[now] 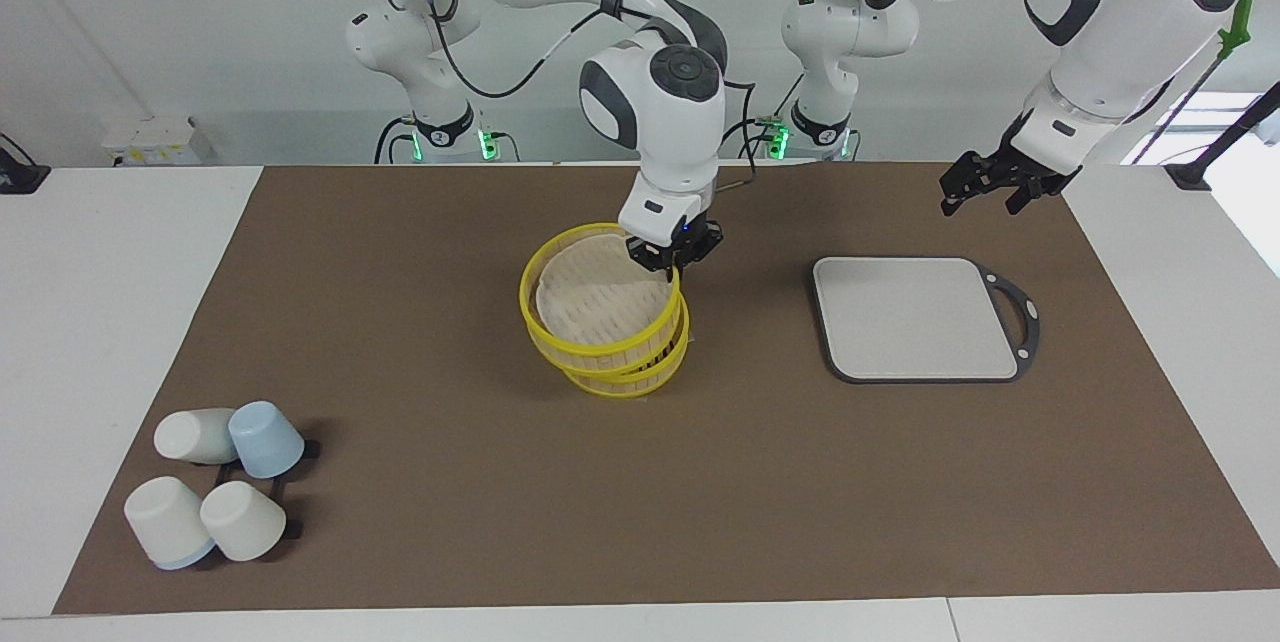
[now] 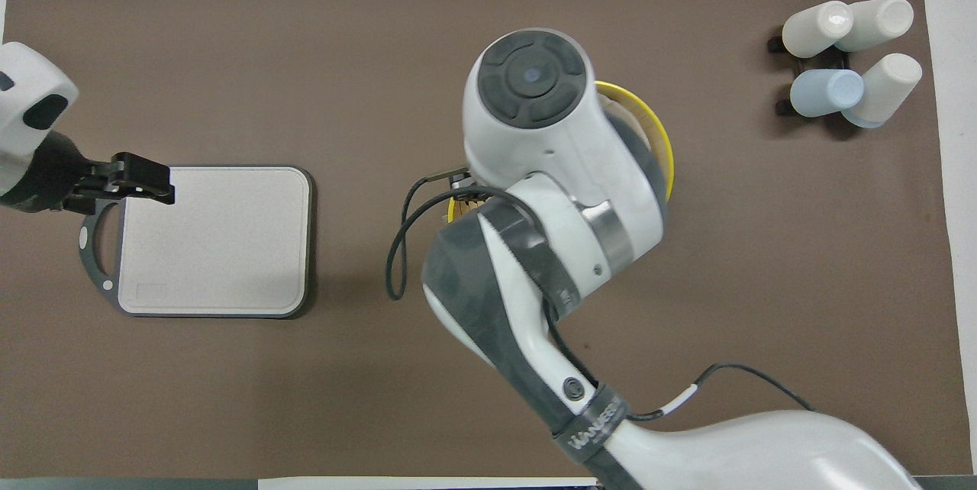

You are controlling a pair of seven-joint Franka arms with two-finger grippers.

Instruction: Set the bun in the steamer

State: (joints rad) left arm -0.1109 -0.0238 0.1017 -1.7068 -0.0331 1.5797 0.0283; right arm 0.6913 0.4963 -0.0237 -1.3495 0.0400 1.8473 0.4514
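Observation:
The steamer stands in the middle of the brown mat, with yellow rims and a cream slatted inside. Its top tier sits tilted and shifted off the lower one. My right gripper is at the top tier's rim, on the side toward the grey board, with its fingers closed on that rim. In the overhead view the right arm covers the gripper, and only an arc of the steamer's yellow rim shows. No bun shows in either view. My left gripper is open and empty in the air by the grey board's corner; it also shows in the overhead view.
A grey square board with a handle lies toward the left arm's end of the table and shows in the overhead view too. Several white and blue cups lie on a black rack farther from the robots, toward the right arm's end.

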